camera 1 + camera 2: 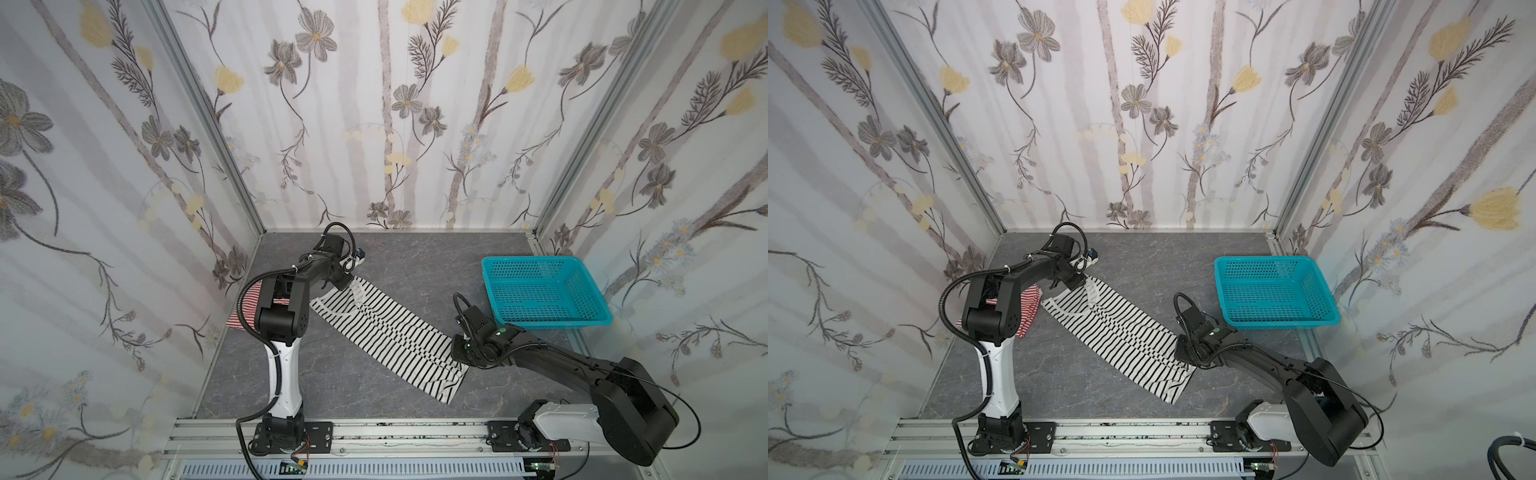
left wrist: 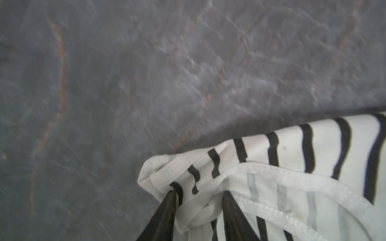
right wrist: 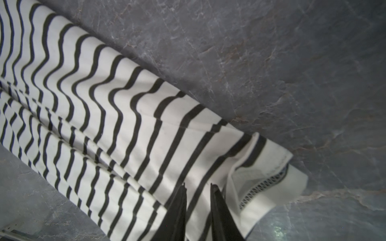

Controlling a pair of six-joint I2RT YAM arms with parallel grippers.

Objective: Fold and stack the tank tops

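Observation:
The black-and-white striped tank top (image 1: 395,332) (image 1: 1125,332) lies in a long narrow band, folded lengthwise, slanting across the grey table in both top views. My left gripper (image 1: 347,284) (image 2: 199,191) is shut on its white-trimmed strap end (image 2: 188,167) at the far side. My right gripper (image 1: 459,359) (image 3: 198,185) is shut on its hem end (image 3: 261,167) at the near right. The red-and-white striped tank top (image 1: 245,309) (image 1: 1030,303) lies at the far left, mostly hidden behind my left arm.
A turquoise mesh basket (image 1: 557,322) (image 1: 1283,322) stands at the right, just beyond my right wrist. Flowered walls close in the table on three sides. Bare grey table (image 1: 332,395) shows in front of the striped band.

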